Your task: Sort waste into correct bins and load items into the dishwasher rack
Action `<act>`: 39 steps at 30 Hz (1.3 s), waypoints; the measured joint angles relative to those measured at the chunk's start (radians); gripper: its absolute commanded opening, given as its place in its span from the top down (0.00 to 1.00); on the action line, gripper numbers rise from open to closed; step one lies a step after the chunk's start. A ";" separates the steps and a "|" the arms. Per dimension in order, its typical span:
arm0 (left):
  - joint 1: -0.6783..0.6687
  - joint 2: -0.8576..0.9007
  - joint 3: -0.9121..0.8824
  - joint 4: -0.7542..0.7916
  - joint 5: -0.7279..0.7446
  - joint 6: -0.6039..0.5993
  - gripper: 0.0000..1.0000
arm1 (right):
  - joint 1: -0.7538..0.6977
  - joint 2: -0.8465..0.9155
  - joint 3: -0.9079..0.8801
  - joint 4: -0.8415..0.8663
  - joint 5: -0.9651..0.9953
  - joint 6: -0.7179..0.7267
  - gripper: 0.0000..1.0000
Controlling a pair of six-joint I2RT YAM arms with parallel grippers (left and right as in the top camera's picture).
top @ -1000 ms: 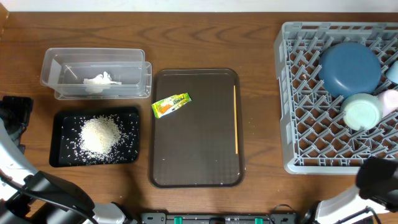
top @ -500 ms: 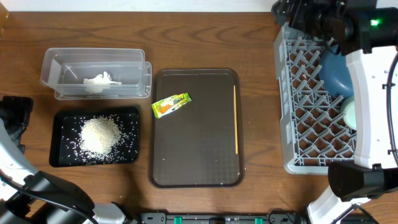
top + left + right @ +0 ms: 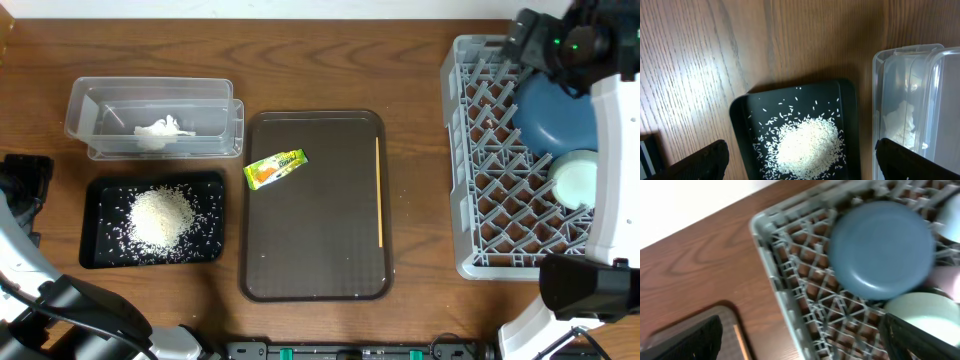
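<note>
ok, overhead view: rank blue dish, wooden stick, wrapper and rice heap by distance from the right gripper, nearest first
From the right gripper:
1. dark-blue dish, in the rack, right beside it.
2. wooden stick, right edge of the brown tray.
3. wrapper, tray's left side.
4. rice heap, in the black tray, far left.

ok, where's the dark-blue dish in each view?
Overhead: dark-blue dish at upper right, inside the grey rack.
Left wrist: not in it.
Right wrist: upper centre-right, in the rack.
Shared landmark: the mint bowl beside the dish, in the overhead and right wrist views.
</note>
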 measured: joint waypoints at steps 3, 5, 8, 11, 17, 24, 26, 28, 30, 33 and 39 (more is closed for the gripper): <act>0.000 0.000 0.000 0.000 0.000 0.000 0.04 | -0.003 0.000 0.000 -0.002 0.009 0.000 0.01; 0.000 0.000 0.000 0.000 0.000 0.000 0.04 | -0.002 0.000 0.000 -0.002 0.008 0.000 0.01; 0.000 0.000 0.000 0.000 0.002 -0.004 0.04 | -0.002 0.000 0.000 -0.002 0.013 0.000 0.01; 0.000 0.000 0.001 -0.037 0.060 -0.020 0.02 | -0.002 0.000 0.000 -0.002 0.013 0.000 0.01; 0.001 0.000 0.001 -0.132 0.315 -0.049 0.02 | -0.002 0.000 0.000 -0.003 0.013 0.000 0.01; -0.016 0.000 0.002 -0.260 0.649 0.148 0.02 | -0.002 0.000 0.000 -0.003 0.016 0.000 0.01; -0.057 0.000 0.002 -0.342 0.752 0.275 0.02 | -0.002 0.000 0.000 -0.003 0.016 0.000 0.01; -0.132 -0.001 0.002 -0.405 0.813 0.402 0.02 | -0.002 0.000 0.000 -0.004 0.016 0.000 0.01; -0.221 -0.001 0.003 -0.416 0.822 0.485 0.02 | -0.002 0.000 0.000 -0.005 0.017 0.000 0.01; -0.369 -0.001 0.003 -0.353 0.803 0.558 0.02 | -0.002 0.000 0.000 -0.005 0.017 0.000 0.01; -0.655 -0.001 0.003 -0.179 0.768 0.589 0.02 | -0.002 0.000 0.000 -0.005 0.018 0.000 0.01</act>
